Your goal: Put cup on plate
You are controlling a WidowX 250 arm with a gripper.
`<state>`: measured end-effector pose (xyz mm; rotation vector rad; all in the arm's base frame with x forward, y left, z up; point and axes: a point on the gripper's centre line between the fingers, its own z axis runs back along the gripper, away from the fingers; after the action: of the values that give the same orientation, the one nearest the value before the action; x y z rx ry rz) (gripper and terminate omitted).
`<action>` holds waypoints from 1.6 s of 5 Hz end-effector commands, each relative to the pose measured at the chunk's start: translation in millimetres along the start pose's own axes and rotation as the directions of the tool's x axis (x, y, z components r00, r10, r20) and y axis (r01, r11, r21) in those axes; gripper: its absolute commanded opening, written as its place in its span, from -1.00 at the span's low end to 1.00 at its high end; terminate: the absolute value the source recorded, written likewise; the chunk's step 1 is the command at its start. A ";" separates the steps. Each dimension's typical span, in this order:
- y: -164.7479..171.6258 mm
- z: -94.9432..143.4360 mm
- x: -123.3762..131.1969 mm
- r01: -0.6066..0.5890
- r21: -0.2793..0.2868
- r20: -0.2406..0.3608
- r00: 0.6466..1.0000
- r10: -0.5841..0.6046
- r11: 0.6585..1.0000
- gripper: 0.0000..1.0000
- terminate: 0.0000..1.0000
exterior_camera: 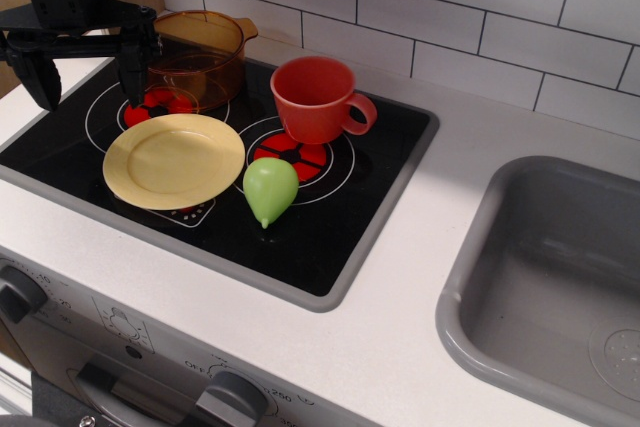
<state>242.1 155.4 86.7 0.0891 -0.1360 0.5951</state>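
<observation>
Red cup (313, 97): upright, well right of claw
Plate (173, 159): just below-right of claw
Claw (83, 75): wide, holding nothing

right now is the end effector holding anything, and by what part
Nothing is held: the end effector hangs open above the stove's back left, and the cup sits untouched.

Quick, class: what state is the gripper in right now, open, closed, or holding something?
Gripper: open, fingers spread wide, holding nothing; it is not at the cup.
</observation>
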 end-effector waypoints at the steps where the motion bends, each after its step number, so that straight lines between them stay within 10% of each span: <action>1: 0.0 0.0 0.0 0.000 0.000 0.000 1.000 0.000 1.000 1.00 -1.00; 6: -135.5 55.8 -62.6 -0.214 -0.129 0.033 0.975 0.219 0.968 1.00 -1.00; 8: -170.3 40.0 -49.8 -0.457 -0.111 0.009 0.888 0.460 0.883 1.00 -1.00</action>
<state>281.5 -19.6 96.6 -0.0133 -0.1806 1.0697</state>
